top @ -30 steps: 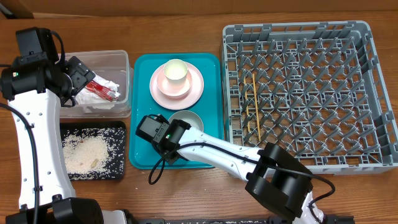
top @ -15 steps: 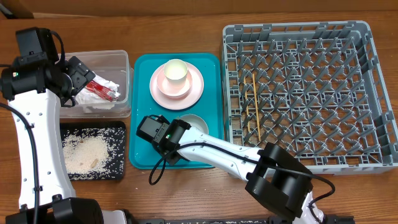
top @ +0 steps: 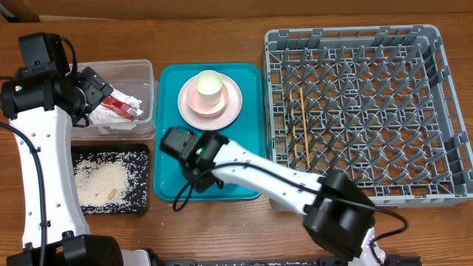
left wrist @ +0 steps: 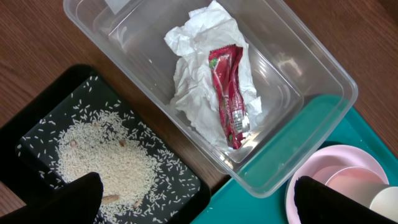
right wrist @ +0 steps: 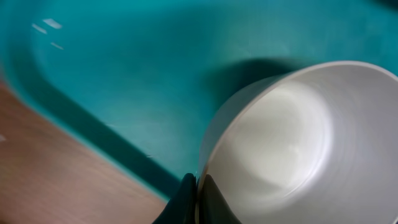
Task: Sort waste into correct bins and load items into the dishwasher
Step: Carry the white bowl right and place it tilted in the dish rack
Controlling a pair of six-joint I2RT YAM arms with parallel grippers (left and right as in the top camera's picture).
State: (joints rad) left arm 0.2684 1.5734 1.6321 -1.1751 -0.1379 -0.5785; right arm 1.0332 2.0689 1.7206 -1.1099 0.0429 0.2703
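Far left, our left gripper (left wrist: 196, 186) hangs with its jaws wide apart and nothing between them, over the clear plastic tub (top: 140, 63). In the tub lie the crumpled paper napkin (left wrist: 193, 93) and the red sauce packet (left wrist: 230, 93). Just in front of the tub, the black tray (top: 145, 177) holds the rice scraps (top: 100, 181). We judge the waste to be sorted, so this arm should keep out of the way.

On the teal tray (top: 170, 89) the pink plate (top: 233, 111) carries the small pink bowl (top: 207, 106) with the cream cup (top: 208, 85) inside it. Near the tray's front, our right gripper (right wrist: 196, 186) is pinched together on the rim of the white bowl (right wrist: 280, 143). The arm hides that bowl from overhead.

We take the step in hand to be carrying this bowl to the rack. The hold is a thin pinch on one edge, so the bowl may swing or tilt. We should lift slowly and straight up until its base is above the tray's lip, and only then travel right.

The dish rack (top: 270, 96) stands just beside the tray and its wall looks taller than the lip, so we need height before crossing. The two chopsticks (top: 299, 125) lie among the left-hand pegs. The rows to their right hold nothing, and we should lower the bowl between pegs there
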